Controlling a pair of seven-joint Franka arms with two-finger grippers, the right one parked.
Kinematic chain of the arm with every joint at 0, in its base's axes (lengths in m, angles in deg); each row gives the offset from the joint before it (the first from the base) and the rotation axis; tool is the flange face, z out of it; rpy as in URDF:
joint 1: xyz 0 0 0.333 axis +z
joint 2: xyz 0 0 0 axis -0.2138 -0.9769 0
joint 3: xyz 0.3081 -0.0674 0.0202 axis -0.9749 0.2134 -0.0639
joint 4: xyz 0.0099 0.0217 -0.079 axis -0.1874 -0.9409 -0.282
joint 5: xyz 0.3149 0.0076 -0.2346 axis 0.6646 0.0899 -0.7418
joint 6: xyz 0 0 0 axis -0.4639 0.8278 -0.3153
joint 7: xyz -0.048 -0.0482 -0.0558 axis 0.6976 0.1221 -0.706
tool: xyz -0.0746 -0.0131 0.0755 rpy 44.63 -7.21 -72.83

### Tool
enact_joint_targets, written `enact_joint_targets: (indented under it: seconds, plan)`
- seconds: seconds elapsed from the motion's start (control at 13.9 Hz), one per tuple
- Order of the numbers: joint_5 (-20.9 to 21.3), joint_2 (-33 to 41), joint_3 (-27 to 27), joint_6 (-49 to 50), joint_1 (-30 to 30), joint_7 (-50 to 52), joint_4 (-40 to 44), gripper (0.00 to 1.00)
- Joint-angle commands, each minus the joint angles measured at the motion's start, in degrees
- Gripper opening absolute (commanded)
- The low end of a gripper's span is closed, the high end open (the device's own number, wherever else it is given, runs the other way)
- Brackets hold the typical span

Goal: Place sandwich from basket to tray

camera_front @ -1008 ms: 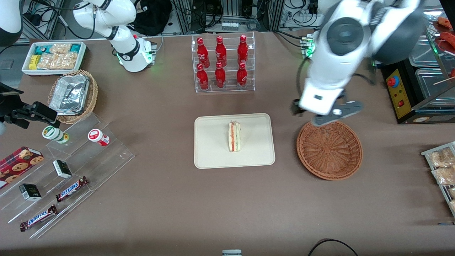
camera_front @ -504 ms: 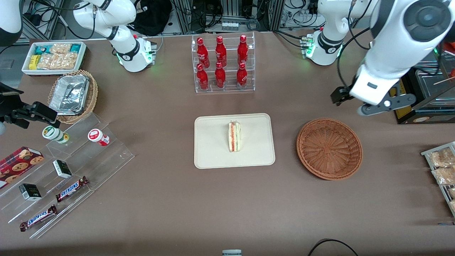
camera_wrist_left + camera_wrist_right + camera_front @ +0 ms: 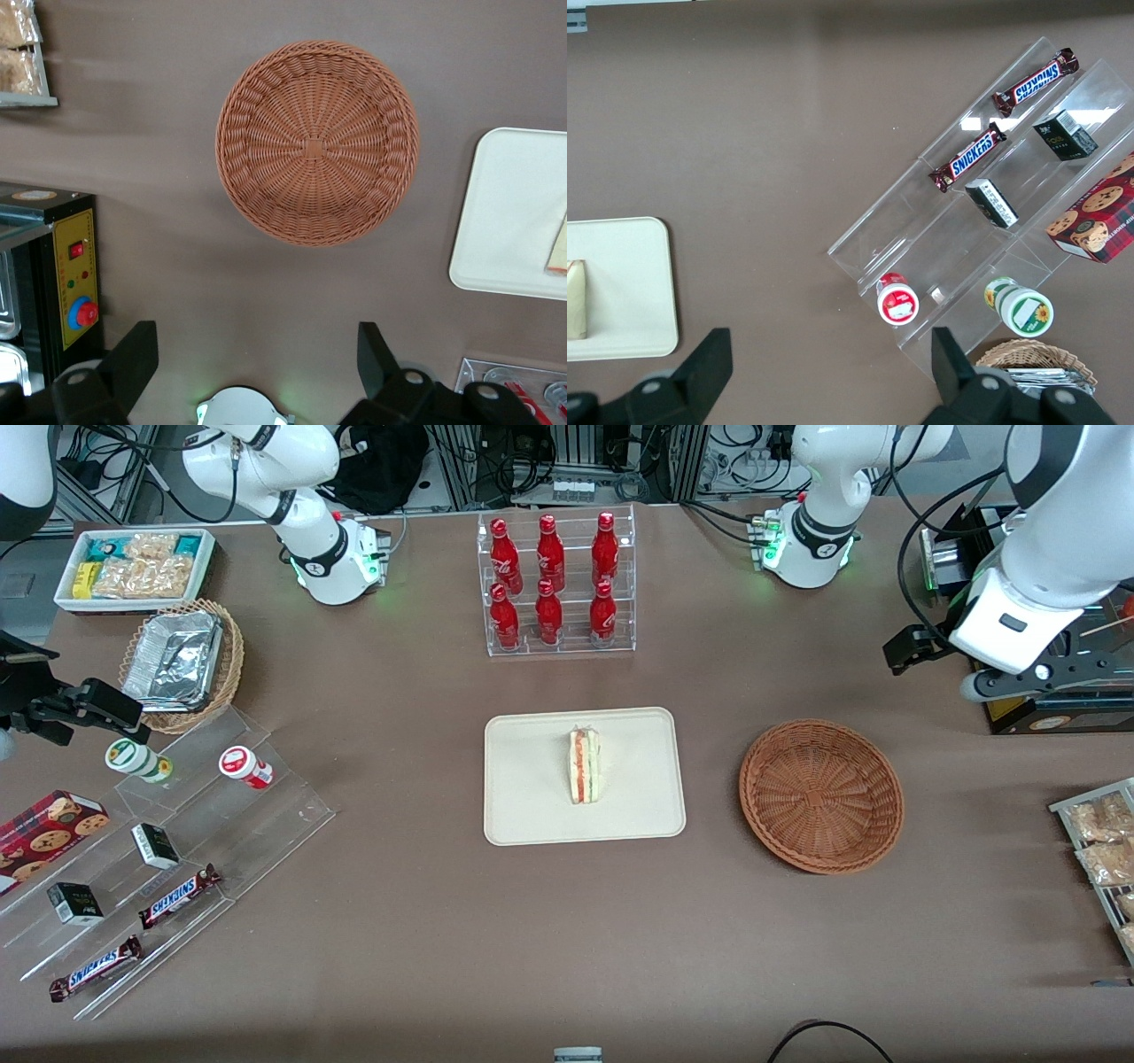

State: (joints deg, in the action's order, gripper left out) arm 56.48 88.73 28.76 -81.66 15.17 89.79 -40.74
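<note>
Sandwich (image 3: 584,765) is lying on the tray (image 3: 532,815), near its centre. Basket (image 3: 821,794) is sitting at the tray's 3 o'clock, well apart. Hand (image 3: 257,359) is hovering high at the basket's 1 o'clock, fingers (image 3: 133,359) spread wide, gripping nothing.

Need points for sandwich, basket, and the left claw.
sandwich (image 3: 584,765), front view, filling stripe, lying on the tray (image 3: 532,815).
basket (image 3: 821,795), front view, woven centre.
claw (image 3: 257,359), left wrist view, gap between the open fingers, raised above the table.
</note>
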Motion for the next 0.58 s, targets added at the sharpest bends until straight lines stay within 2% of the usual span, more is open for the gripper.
enact_joint_targets:
  seconds: [0.0,0.5]
  plan:
    - [-1.1,-2.7,0.5,1.5,0.8,-1.9,4.7,1.0]
    - [-1.5,-2.4,-3.6,3.0,0.5,-5.6,5.0,1.0]
